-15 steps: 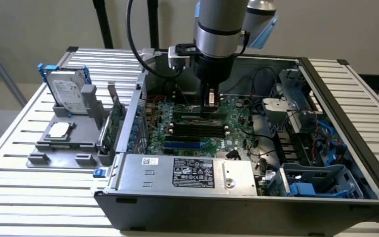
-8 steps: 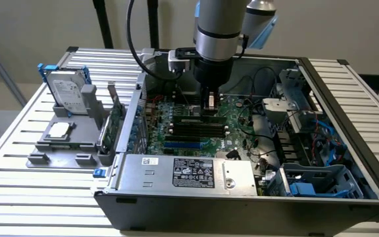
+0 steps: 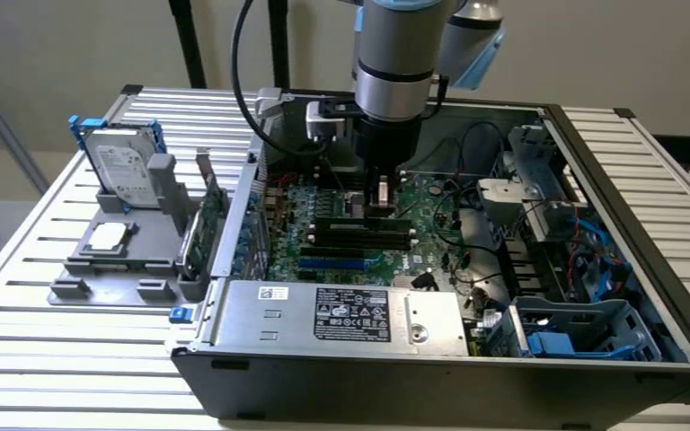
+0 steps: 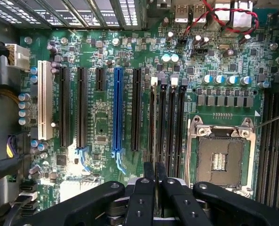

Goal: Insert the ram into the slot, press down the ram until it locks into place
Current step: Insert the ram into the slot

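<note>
— How far are we with the long thin green circuit-board ram [image 3: 363, 219]?
— We see it standing on edge in the narrow black plastic memory slot [image 4: 153, 84]. Our black gripper [image 4: 155, 172] is over its top edge, fingers drawn together. Inserted, we judge, but we cannot tell if it has locked.

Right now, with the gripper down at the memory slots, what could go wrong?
1. The gripper is down at the ram at one spot; uneven pressure could lock one end clip only and leave the stick tilted.
2. The neighbouring slots lie close beside it; a small sideways drift could bend the ram.
3. The open processor socket is adjacent; a slip could strike it.
</note>
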Controlling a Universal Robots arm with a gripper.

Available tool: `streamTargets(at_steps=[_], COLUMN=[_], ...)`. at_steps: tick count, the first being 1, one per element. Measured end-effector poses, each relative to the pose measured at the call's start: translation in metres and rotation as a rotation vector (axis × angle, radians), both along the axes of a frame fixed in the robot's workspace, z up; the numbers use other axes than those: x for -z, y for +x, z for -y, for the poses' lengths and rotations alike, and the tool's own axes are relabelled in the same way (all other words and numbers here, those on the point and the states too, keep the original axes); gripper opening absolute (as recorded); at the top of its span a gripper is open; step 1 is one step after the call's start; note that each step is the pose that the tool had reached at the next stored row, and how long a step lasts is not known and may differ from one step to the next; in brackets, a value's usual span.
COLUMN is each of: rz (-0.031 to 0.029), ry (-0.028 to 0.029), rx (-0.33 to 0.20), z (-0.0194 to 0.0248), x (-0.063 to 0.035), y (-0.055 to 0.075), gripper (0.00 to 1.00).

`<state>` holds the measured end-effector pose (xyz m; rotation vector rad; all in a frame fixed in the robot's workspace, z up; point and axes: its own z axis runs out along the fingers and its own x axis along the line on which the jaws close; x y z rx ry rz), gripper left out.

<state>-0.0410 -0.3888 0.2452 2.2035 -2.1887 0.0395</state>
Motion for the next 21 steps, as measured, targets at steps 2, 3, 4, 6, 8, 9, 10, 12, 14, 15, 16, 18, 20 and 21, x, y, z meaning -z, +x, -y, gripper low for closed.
streamTargets(at_steps=[2,3,4,6,8,9,10,12,14,15,16,18,20,21], rz=[0.0002,0.0003,0.0002,0.0004,0.0003,0.0003,0.0004,0.0003,0.0003,0.0004,0.0004,0.0002,0.0004,0.0003], ry=[-0.0053,-0.0081,-0.0107,-0.0121,-0.0135,-0.0144,-0.0158,-0.0193,-0.0248,-0.0287,-0.0307,-0.0322,-0.0333,-0.0341], rx=[0.0,0.0,0.0,0.0,0.0,0.0,0.0,0.0,0.001,0.001,0.001,0.001,0.001,0.001], z=[-0.0005,-0.001,-0.0017,-0.0034,-0.0044,-0.0047,-0.0053,-0.0064,-0.0071,-0.0072,-0.0072,-0.0072,-0.0073,-0.0073], x=[0.0027,0.0039,0.0045,0.0056,0.0059,0.006,0.0061,0.0063,0.0064,0.0065,0.0065,0.0064,0.0065,0.0065], y=[0.0,0.0,0.0,0.0,0.0,0.0,0.0,0.0,0.0,0.0,0.0001,0.0,0.0,0.0], gripper=[0.13,0.13,0.13,0.13,0.13,0.13,0.13,0.13,0.13,0.13,0.13,0.13,0.13,0.13])
